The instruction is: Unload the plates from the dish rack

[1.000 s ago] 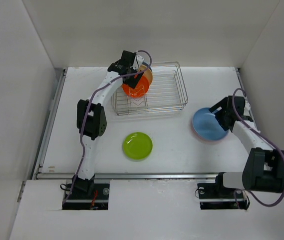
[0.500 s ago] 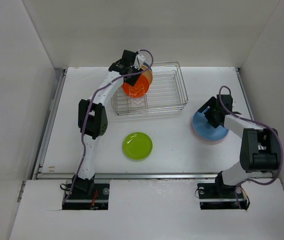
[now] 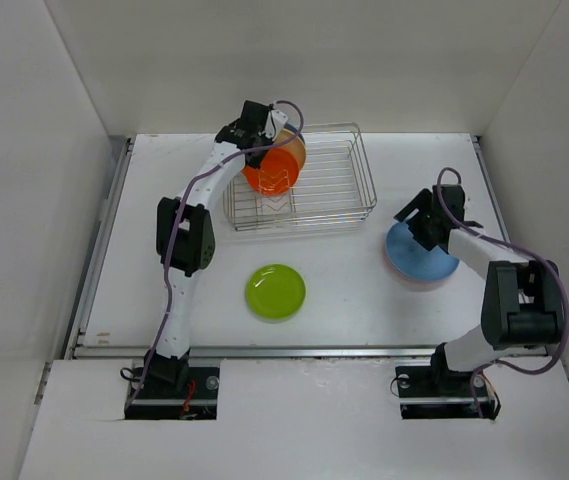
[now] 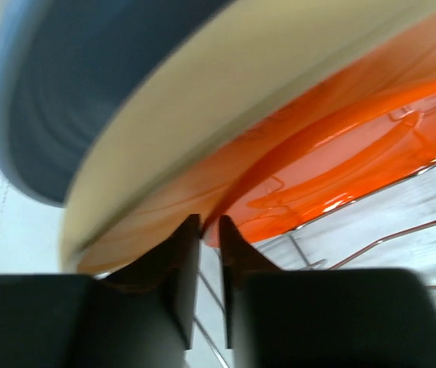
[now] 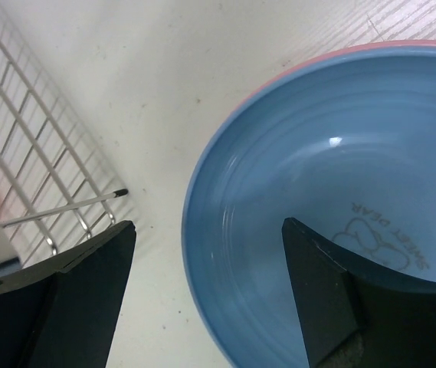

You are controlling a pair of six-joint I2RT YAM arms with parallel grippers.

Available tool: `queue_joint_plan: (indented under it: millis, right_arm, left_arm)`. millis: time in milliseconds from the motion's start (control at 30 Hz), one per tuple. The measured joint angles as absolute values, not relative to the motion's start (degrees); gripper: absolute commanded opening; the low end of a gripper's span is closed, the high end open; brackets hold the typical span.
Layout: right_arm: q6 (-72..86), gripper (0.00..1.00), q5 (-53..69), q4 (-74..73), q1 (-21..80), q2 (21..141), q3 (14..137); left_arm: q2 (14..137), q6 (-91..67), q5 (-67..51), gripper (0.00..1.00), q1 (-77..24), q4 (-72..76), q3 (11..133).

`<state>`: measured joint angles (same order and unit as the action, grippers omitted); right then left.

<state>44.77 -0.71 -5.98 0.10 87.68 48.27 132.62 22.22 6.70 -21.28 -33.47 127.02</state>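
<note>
Currently my left gripper point(image 4: 206, 238) is clenched on the upper left rim of the orange plate point(image 4: 340, 169), its two fingers nearly together with the rim pinched between them. That plate stands tilted on edge at the left end of the dish rack point(image 3: 334, 185). A cream plate and then a dull blue one stand just behind it, very close to the wrist camera and blurred. The rack sits by the far edge of the desk point(image 3: 164, 200), a little left of the middle.

On the other side, my right gripper point(image 5: 208, 230) is released, fingers spread wide. One finger is over the blue plate point(image 5: 279, 169) and the other over the bare desk beside it; I cannot tell whether either touches. The blue plate lies flat on top of a pink plate point(image 5: 317, 60), near the right edge. A corner of the rack shows close by.

A green plate point(image 3: 275, 291) lies flat toward the near edge, apart from both arms.
</note>
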Motion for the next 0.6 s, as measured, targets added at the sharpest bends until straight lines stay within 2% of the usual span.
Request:
queue_joint_plan:
  millis: [33,600]
  right_arm:
    - [44.75,0.83,-1.08,-6.13,0.3,86.94,48.27]
    - [42.22,0.83,-5.45,-13.47,2.35,75.68,48.71]
  left_arm:
    - [132.62,22.31,6.74,0.0,-21.12,-33.52,127.11]
    - [130.23,22.65,5.41,0.0,-21.3,-35.86,127.2]
